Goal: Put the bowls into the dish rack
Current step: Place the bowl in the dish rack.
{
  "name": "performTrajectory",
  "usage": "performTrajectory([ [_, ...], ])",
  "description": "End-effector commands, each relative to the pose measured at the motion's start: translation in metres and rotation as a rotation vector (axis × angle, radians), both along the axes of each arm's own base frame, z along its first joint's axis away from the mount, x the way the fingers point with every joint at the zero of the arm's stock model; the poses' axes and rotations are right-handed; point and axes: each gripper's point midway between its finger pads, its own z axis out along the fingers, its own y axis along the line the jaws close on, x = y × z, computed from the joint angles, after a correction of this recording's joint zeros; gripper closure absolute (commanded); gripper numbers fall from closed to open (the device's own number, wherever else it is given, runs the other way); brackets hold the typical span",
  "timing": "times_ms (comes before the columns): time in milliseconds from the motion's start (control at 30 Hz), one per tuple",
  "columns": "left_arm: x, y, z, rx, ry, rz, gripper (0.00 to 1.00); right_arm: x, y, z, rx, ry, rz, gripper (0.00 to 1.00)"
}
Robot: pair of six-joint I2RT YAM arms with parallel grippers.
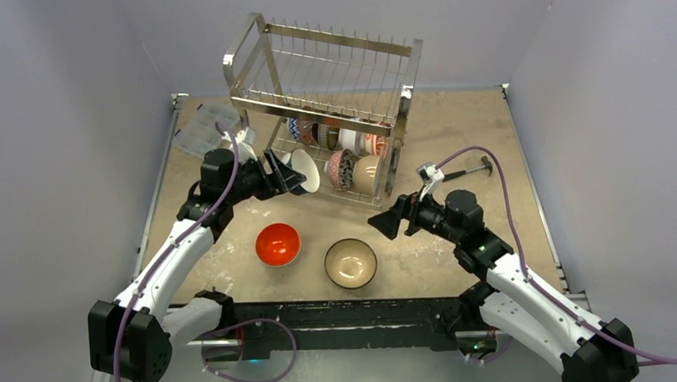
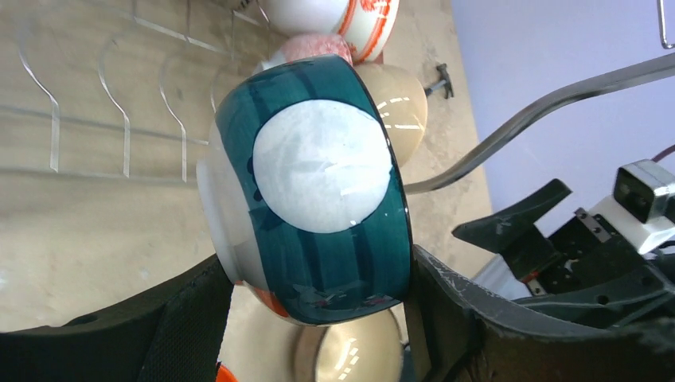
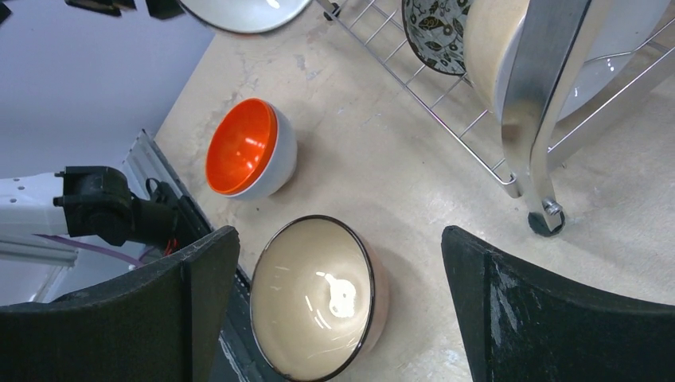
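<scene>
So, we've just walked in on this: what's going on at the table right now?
Two robot arms are loading bowls into a steel dish rack. The left claw grips a teal bowl on its side at the left end of the rack's lower tier, where several bowls stand. The right claw is open and empty near the rack's front right leg. An orange bowl and a dark-rimmed beige bowl wait on the table.

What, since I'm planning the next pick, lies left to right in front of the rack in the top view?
orange bowl → dark-rimmed bowl → right gripper
</scene>
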Motion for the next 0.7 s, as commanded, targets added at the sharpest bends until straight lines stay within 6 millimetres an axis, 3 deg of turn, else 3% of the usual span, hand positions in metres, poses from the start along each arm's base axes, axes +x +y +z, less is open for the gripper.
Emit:
performTrajectory([
  [0,0.025,0.016,0.049,0.134,-0.270,0.031,1.00,0.005,0.000,0.022,0.008,-0.070,-0.007,0.01],
  [167,0.041,0.032,0.059,0.213,-0.381,0.115,1.00,0.003,-0.001,0.021,0.013,-0.062,-0.009,0.01],
  [300,0.051,0.031,0.069,0.194,-0.483,0.127,1.00,0.002,-0.002,0.019,0.015,-0.059,-0.008,0.01],
  [667,0.061,0.022,0.048,0.142,-0.598,0.134,1.00,-0.003,-0.003,0.021,0.021,-0.089,0.008,0.01],
])
